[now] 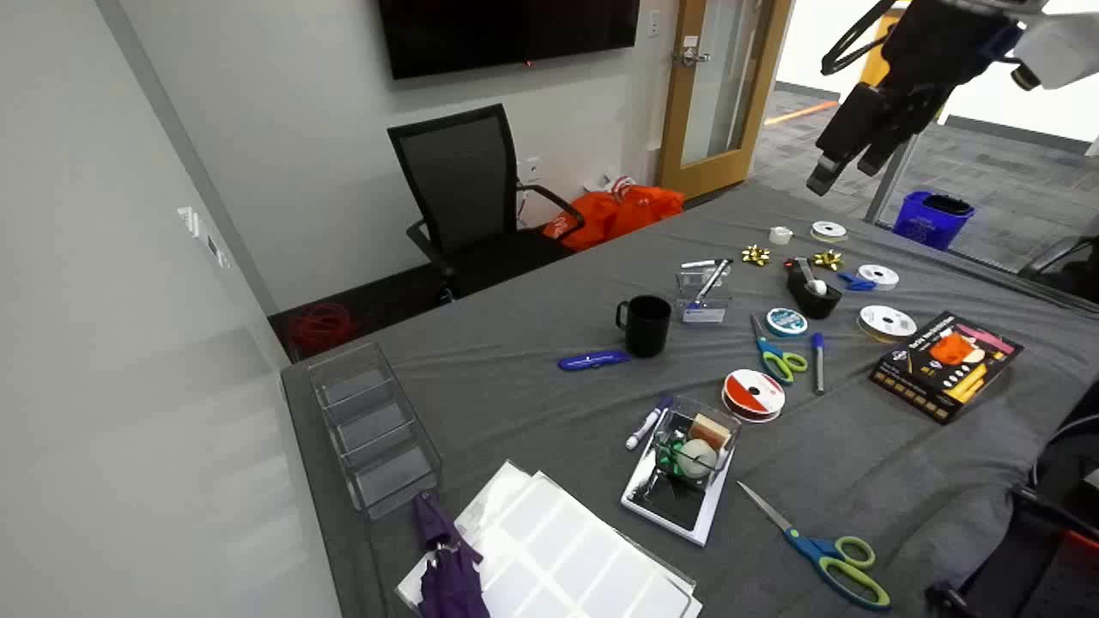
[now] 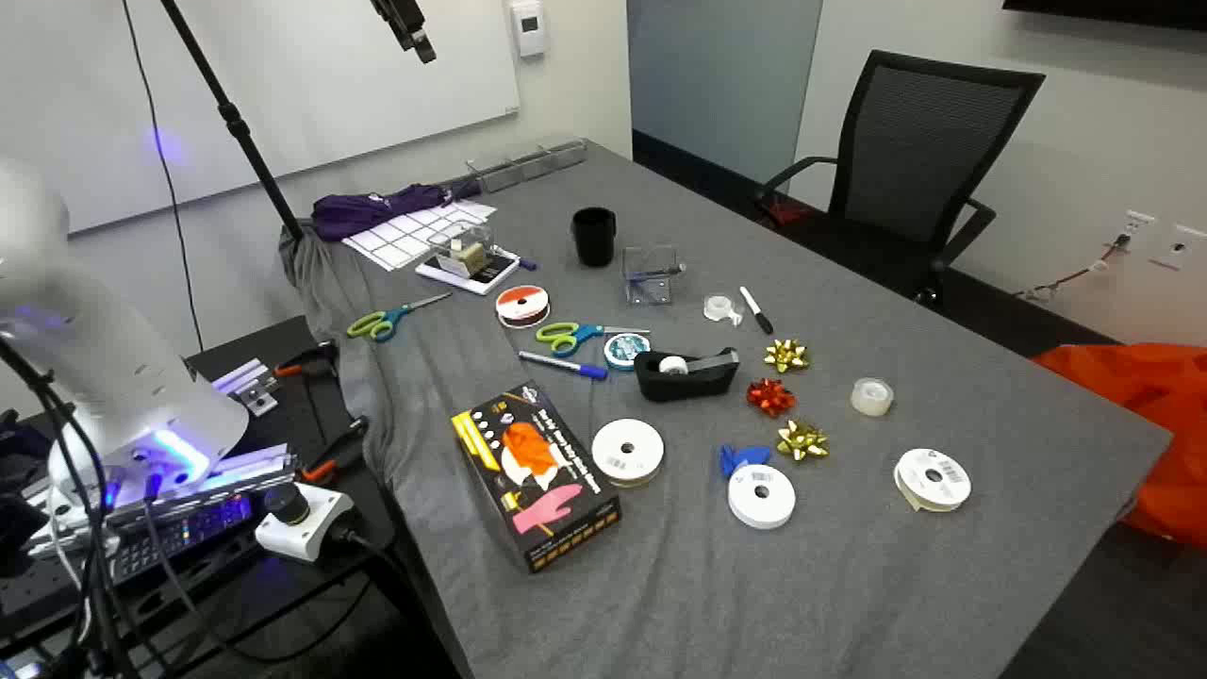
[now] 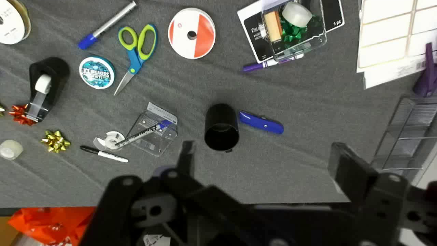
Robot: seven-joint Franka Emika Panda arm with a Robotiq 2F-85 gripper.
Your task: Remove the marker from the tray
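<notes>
A silver-white marker with a blue cap [image 3: 140, 134] leans across a small clear plastic tray [image 3: 150, 147]. Its capped end is in the tray and its other end sticks out over the edge, above a small tape roll in the wrist view. The marker [image 1: 709, 285] and tray [image 1: 704, 315] also show in an exterior view. The marker [image 2: 655, 274] and tray [image 2: 649, 294] are smaller in an exterior view. My gripper [image 3: 263, 153] is open, with nothing between its fingers. It hangs high above the table, apart from the tray, and shows in both exterior views [image 1: 846, 170] [image 2: 421, 47].
A black mug [image 3: 222, 128] stands near the tray, with a blue utility knife [image 3: 261, 122] beside it. Scissors [image 3: 136, 58], a black tape dispenser [image 3: 54, 78], a black-and-white pen [image 3: 106, 155] and ribbon spools lie around. A clear divided organizer [image 1: 378, 429] sits at the table's edge.
</notes>
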